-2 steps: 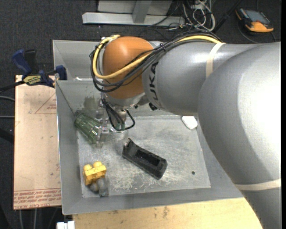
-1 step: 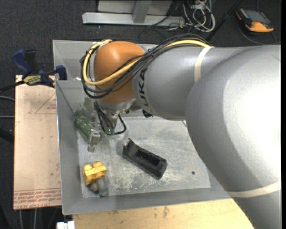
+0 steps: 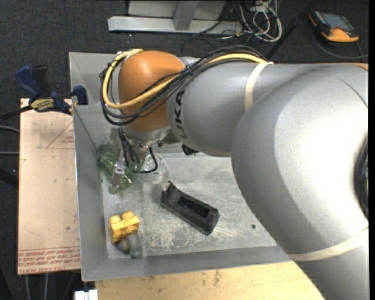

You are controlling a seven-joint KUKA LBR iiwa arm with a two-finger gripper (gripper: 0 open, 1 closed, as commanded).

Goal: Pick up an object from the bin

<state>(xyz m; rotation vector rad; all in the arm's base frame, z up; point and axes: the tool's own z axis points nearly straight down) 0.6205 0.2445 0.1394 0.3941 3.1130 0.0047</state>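
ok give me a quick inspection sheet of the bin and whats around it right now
surface: grey metal bin, floor scuffed.
job's things: greenish clear plastic piece by the left wall; black oblong tray mid-bin; yellow block near the front left corner.
clutter: small grey scrap beside the yellow block.
grippers: gripper down at the greenish piece; a hold cannot be told.
cables: yellow and black cables run over the orange wrist cover.
surroundings: dark carpet; cable tangle and orange device beyond the bin.

Robotics lab: KUKA arm point(image 3: 281, 117), grey metal bin point(image 3: 176, 234), loose cables point(image 3: 263, 23) on dark carpet point(image 3: 58, 29)
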